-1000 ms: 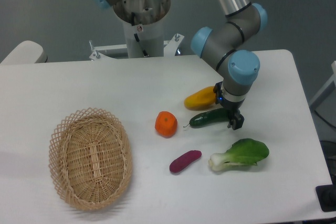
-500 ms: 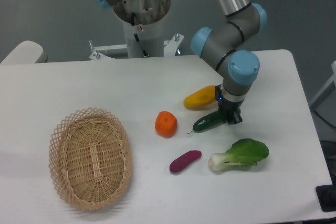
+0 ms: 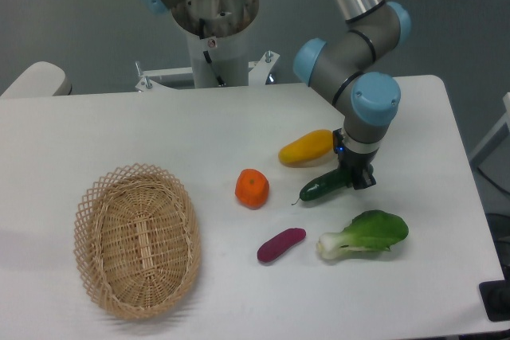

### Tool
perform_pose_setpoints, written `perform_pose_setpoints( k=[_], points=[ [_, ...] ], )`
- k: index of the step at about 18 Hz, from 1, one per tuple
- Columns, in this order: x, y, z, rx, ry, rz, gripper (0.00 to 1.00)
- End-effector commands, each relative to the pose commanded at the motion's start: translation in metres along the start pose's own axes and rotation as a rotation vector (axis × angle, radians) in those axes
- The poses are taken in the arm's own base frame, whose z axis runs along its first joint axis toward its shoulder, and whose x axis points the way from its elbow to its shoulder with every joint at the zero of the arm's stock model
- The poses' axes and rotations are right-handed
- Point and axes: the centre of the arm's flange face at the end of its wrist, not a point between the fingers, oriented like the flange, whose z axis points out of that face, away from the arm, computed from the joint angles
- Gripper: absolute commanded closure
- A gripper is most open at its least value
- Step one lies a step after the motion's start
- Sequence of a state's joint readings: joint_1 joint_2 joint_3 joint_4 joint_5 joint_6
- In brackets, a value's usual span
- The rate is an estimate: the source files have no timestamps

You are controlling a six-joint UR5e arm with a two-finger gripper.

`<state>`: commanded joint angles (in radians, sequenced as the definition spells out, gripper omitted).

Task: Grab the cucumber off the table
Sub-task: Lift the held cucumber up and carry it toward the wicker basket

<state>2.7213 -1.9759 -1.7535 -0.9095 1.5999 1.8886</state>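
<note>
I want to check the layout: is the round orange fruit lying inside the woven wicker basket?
No, the round orange fruit lies on the white table, to the right of the woven wicker basket.

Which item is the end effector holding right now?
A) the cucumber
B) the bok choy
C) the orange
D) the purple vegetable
A: the end effector is closed on the right end of the cucumber, which sits tilted with its stem end low, while the orange, the purple vegetable and the bok choy lie untouched on the table.
</note>
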Motion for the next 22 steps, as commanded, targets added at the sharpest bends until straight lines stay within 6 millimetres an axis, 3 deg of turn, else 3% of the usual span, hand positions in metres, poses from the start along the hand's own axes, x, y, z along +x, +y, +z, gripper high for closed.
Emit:
perform_pose_setpoints(
  k=[2, 5, 9, 11, 17, 22],
  points=[
    [-0.010, -0.003, -0.022, 0.004, 0.001, -0.034, 0.85],
    [-0.026, -0.033, -0.065, 0.019, -0.006, -0.057, 0.85],
    [-0.037, -0.092, -0.099, 0.093, -0.045, -0.132, 0.85],
    [-0.033, -0.118, -0.116, 0.122, -0.065, -0.163, 0.85],
    [-0.024, -0.164, -0.125, 0.185, -0.060, -0.215, 0.85],
    [-0.019, -0.159, -0.132, 0.182, -0.064, -0.236, 0.85]
  ],
)
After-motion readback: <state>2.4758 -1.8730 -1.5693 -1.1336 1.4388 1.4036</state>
